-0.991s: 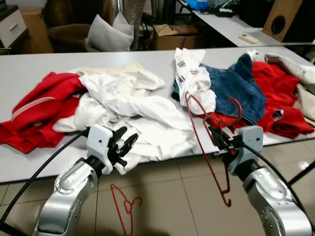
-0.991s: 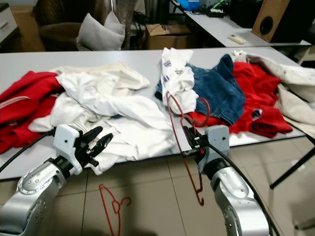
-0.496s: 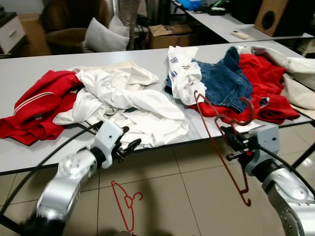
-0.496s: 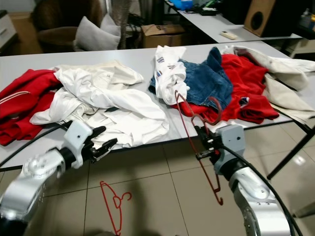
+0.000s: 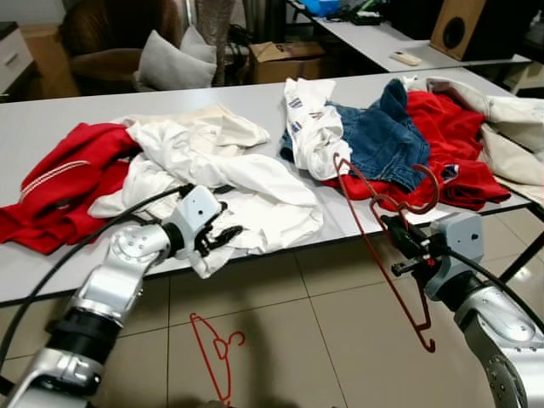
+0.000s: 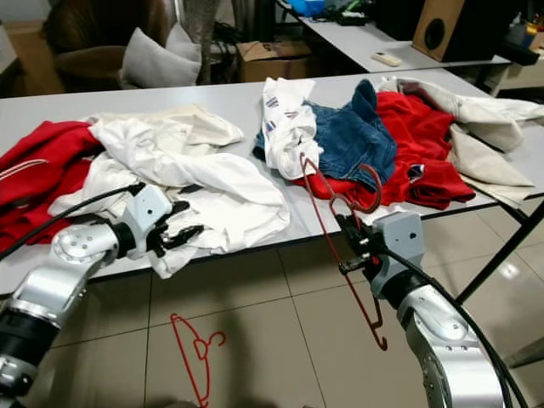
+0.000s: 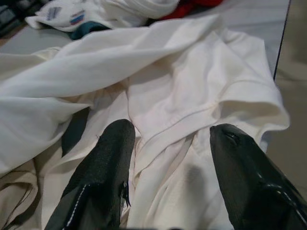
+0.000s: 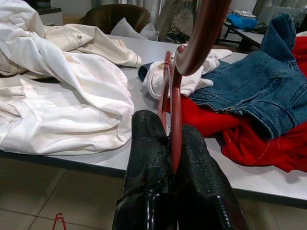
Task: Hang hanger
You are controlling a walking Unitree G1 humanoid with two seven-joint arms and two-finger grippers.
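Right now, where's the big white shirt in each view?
Left eye view: white shirt centre-left, hanging over table's front edge.
Right eye view: white shirt, same spot.
Left wrist view: white shirt beyond the open fingers.
Right wrist view: white shirt beside the fingers.
Shared landmark: grey table.

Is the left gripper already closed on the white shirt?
No. In the left wrist view the left gripper has its two black fingers spread apart over the white shirt, with the fabric lying between them ungripped.
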